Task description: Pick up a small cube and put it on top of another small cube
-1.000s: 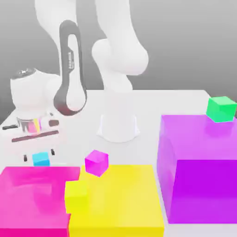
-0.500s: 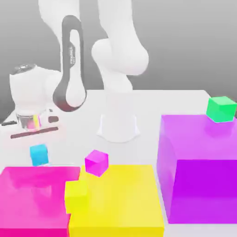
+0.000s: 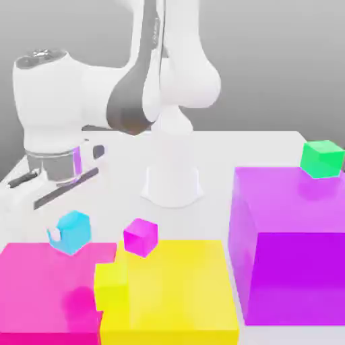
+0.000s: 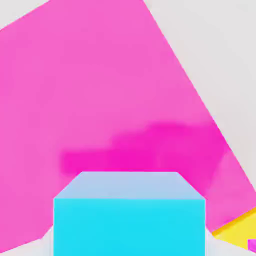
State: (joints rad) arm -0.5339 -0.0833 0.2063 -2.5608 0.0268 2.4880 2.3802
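Since the earlier frame, the cyan cube (image 3: 74, 232) has risen and turned, one corner edge now facing the exterior view; equal-sided, it has no long axis. The gripper (image 4: 129, 235) clamps it above the pink block (image 3: 47, 290), near the magenta cube (image 3: 141, 237).

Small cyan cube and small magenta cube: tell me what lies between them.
In the exterior view, white tabletop and an edge of the pink block show in the gap between the small cyan cube and the small magenta cube.
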